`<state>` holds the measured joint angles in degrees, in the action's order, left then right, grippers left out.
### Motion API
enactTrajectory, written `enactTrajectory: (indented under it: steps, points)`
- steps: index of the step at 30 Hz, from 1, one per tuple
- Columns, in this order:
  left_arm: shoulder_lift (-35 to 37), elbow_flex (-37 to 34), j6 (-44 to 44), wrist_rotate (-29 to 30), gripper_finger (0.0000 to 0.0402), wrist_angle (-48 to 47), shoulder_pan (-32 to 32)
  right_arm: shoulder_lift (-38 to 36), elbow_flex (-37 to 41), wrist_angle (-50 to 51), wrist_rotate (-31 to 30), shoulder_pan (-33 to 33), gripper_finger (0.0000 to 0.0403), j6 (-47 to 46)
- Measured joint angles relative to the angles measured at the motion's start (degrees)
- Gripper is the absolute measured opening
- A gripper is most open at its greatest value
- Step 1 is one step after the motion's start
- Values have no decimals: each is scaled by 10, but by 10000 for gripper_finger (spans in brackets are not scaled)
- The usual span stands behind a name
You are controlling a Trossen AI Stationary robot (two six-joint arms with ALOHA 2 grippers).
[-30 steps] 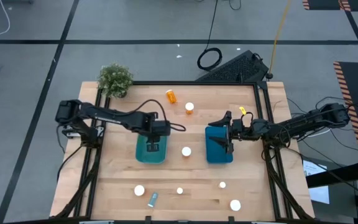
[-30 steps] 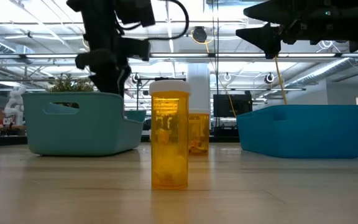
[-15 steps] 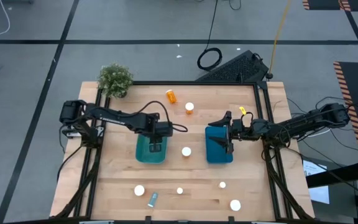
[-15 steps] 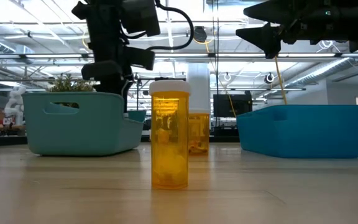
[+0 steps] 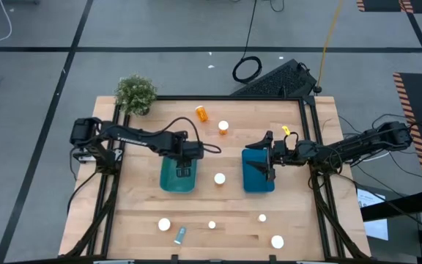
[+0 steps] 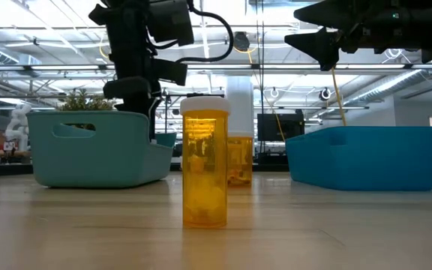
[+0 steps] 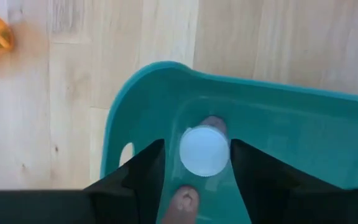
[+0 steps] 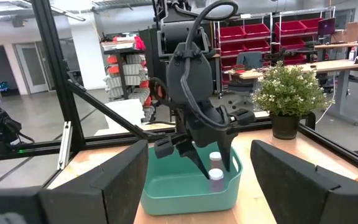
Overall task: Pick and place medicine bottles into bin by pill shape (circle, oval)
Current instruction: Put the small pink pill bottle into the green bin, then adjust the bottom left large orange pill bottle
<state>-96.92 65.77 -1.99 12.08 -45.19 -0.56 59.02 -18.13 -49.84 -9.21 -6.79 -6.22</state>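
My left gripper [image 5: 180, 170] hangs open inside the teal bin [image 5: 164, 182], fingers pointing down. A white-capped medicine bottle [image 7: 204, 150] stands upright in that bin [image 7: 143, 87] between the fingertips, with a gap showing on one side; the right wrist view shows it as well [image 8: 215, 159]. My right gripper [image 5: 268, 157] waits open above the blue bin [image 5: 257, 180]. An orange bottle [image 6: 204, 161] stands on the table between the bins, with another [image 6: 238, 154] behind it.
More bottles are on the table: one orange bottle lying down [image 5: 201, 113] and a white cap [image 5: 223, 126] toward the far edge, and several caps along the near edge [image 5: 164, 224] [image 5: 278, 240]. A potted plant [image 5: 135, 93] stands at the far left corner.
My left gripper has shifted slightly toward the table's right and sunk a little lower over the teal bin.
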Motion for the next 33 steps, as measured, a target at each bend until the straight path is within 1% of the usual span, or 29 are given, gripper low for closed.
enactTrajectory:
  steps: [5,11,16,18,21,23,26,28,33]
  points:
    - [13,1,1,0,200,-7,4,0,0,0,0,0,276,0]
    - [58,2,-14,2,211,-11,11,0,0,1,0,0,276,0]
    - [105,2,-34,21,212,-11,31,0,-1,6,0,-3,276,-16]
    - [121,3,-43,35,212,-9,45,0,-12,24,-1,-11,276,-24]
    - [138,3,-53,62,212,-8,69,0,-48,88,-1,-35,276,-25]
    - [145,3,-56,77,212,-2,86,1,-83,165,-19,-54,275,-25]
    - [153,3,-63,80,212,-1,112,10,-142,278,-54,-84,269,-22]
    - [154,3,-74,80,212,-2,131,20,-176,337,-59,-103,264,-26]
    - [153,3,-106,81,212,-2,185,54,-238,412,-60,-155,248,-54]
